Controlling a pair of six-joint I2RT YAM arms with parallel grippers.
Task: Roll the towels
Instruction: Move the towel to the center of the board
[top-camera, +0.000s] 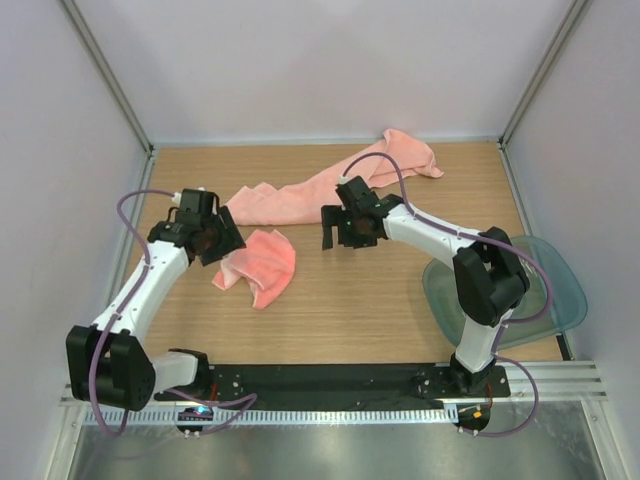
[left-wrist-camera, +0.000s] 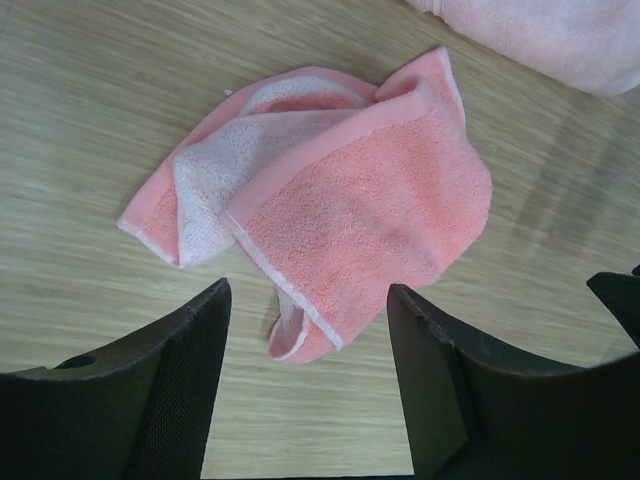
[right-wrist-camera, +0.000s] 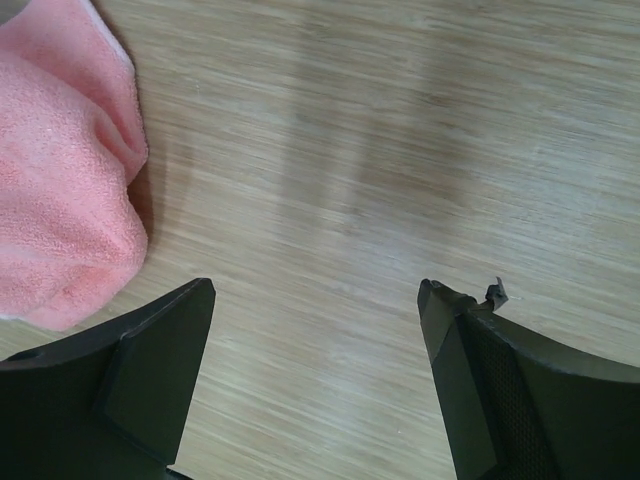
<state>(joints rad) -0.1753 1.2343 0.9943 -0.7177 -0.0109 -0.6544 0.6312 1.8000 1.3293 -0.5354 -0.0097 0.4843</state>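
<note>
Left gripper (left-wrist-camera: 308, 290) spread near small towel (left-wrist-camera: 360, 210); whitish fold in wrist and top views.

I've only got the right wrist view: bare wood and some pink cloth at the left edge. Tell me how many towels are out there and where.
Observer: Two. A long towel stretches across the far side of the table. A small towel lies crumpled nearer, by the left gripper.
Operator: Report the left fingers.
Observer: The left fingers are open, with the small towel's near corner showing between them.
Operator: Check the table's right side.
Observer: A translucent tray sits at the table's right edge, toward the near side.
</note>
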